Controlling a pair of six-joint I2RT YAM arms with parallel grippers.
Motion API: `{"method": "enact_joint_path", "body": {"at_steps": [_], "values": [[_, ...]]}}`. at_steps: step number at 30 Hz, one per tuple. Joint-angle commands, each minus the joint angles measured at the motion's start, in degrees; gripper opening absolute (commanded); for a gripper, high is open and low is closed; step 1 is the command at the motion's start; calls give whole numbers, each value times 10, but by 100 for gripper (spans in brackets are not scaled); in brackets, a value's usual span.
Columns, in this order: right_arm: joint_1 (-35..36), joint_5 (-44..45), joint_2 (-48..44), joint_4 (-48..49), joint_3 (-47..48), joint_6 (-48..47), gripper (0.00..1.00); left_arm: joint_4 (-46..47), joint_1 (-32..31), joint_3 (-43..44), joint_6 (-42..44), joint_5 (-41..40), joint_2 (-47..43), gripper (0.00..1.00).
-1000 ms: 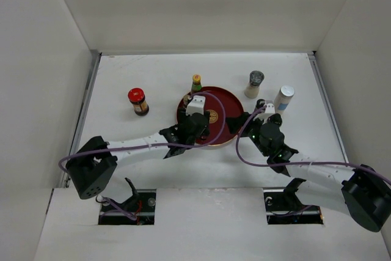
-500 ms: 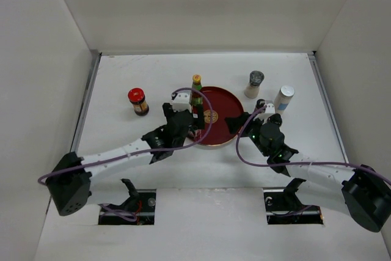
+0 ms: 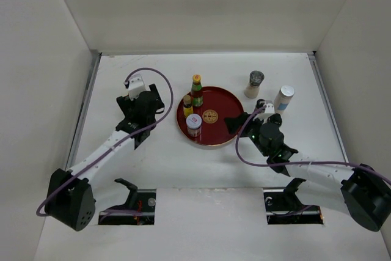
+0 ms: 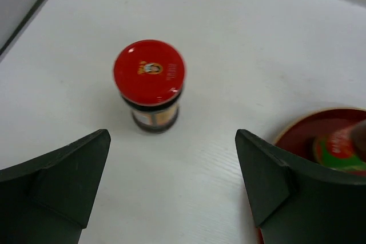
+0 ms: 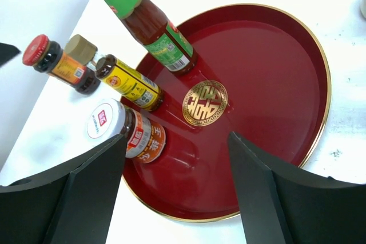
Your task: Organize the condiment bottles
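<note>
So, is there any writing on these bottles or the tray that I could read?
Nothing reads clearly.
Gold emblem on tray: stylised Chinese character, unclear which.
White-lidded jar: red logo, Chinese characters, blurred.
Green-label bottle, yellow-label bottle: print too small.
Red lid: gold mark, too small.

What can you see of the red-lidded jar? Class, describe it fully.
The red-lidded jar stands upright on the white table, outside the dark-red tray. Its round glossy lid bears a small gold emblem; the dark, glass-like body carries a yellowish label. Nothing touches it: the open left gripper hangs just short of it.
</note>
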Motion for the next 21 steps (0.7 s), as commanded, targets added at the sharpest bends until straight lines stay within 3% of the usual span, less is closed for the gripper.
{"method": "enact_joint_path", "body": {"at_steps": [1,10,17,19,21], "values": [[0,3,4,36,7,-3,79,6,46,36,-3,15,27,93],[0,-1,0,36,7,-2,84,52,128,93,-4,88,163,94],[1,-2,-10,34,6,-1,85,65,150,114,-7,97,210,92],[1,-2,-12,34,5,-1,85,67,150,118,-7,100,223,88],[1,-2,-12,34,5,-1,85,74,150,120,-7,108,229,77]]}}
